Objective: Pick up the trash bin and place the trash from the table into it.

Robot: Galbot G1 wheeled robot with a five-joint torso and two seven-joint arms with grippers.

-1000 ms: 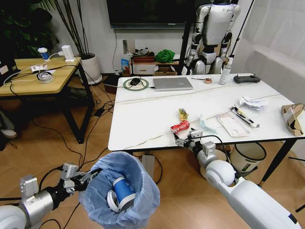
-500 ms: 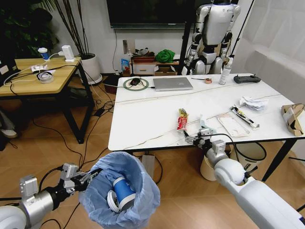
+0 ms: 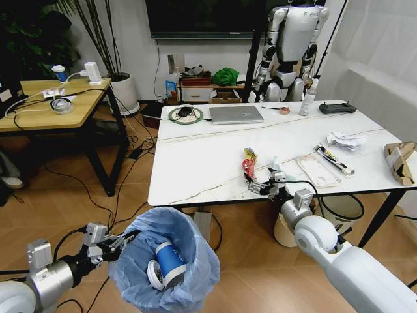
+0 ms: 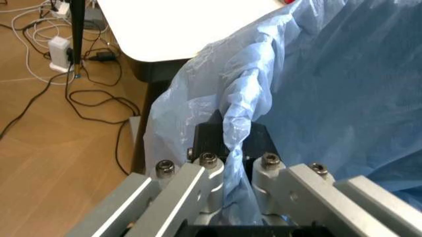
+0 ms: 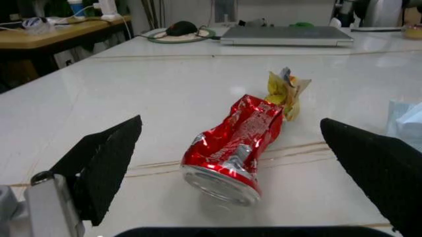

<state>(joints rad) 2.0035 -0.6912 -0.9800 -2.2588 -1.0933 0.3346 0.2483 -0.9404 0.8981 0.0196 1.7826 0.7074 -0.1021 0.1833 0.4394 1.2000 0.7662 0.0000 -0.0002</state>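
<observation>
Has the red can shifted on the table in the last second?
Yes. The red can now lies lengthwise right beside the yellow wrapper, farther from the table's near edge than before.

wrapper (image 3: 248, 167) on table (image 3: 195, 163); trash bin (image 3: 163, 261) below, left

White-shelled arms, silver pincer links, black pads, hex screws.

the white tabletop (image 3: 202, 163) carries a red can (image 3: 248, 167) touching a yellow wrapper (image 3: 250, 154) near its front edge, a pale-blue mask (image 3: 276, 164) just beside them, crumpled white paper (image 3: 345, 140), a torn brown box (image 3: 399, 160), a grey laptop (image 3: 236, 114) and a spray bottle (image 3: 307, 98).
</observation>
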